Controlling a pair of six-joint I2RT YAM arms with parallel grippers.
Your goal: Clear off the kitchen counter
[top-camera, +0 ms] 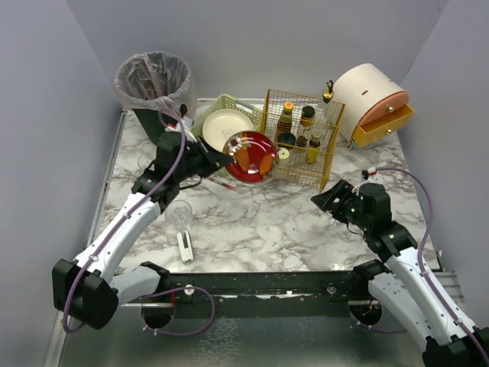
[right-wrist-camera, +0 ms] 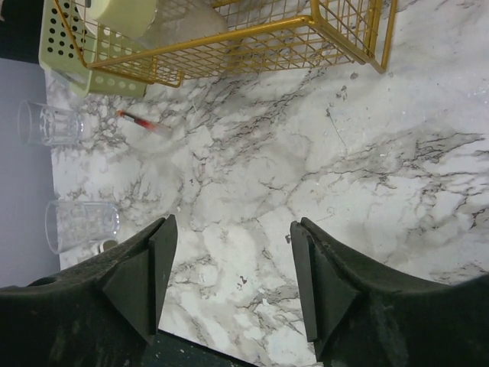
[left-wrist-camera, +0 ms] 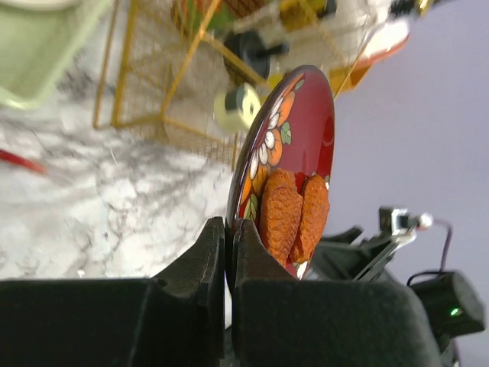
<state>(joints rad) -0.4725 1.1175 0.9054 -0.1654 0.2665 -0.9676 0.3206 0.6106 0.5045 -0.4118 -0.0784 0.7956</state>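
The kitchen counter (top-camera: 267, 222) is white marble with grey veins. My left gripper (top-camera: 220, 157) is shut on the rim of a red flowered plate (top-camera: 252, 155) and holds it tilted above the counter, in front of the gold wire rack. In the left wrist view the plate (left-wrist-camera: 294, 130) stands on edge between my fingers (left-wrist-camera: 206, 252), with two orange food pieces (left-wrist-camera: 294, 214) on its face. My right gripper (top-camera: 325, 200) is open and empty, low over the counter (right-wrist-camera: 321, 168) at the right.
A lined trash bin (top-camera: 153, 80) stands at the back left. A pale green tray (top-camera: 221, 107) holds a cream plate (top-camera: 228, 122). The gold wire rack (top-camera: 302, 138) holds bottles. A cream drawer box (top-camera: 374, 103) stands at the back right. A glass (top-camera: 179, 214), a white item (top-camera: 185, 246) and a red pen (top-camera: 221, 183) lie on the left.
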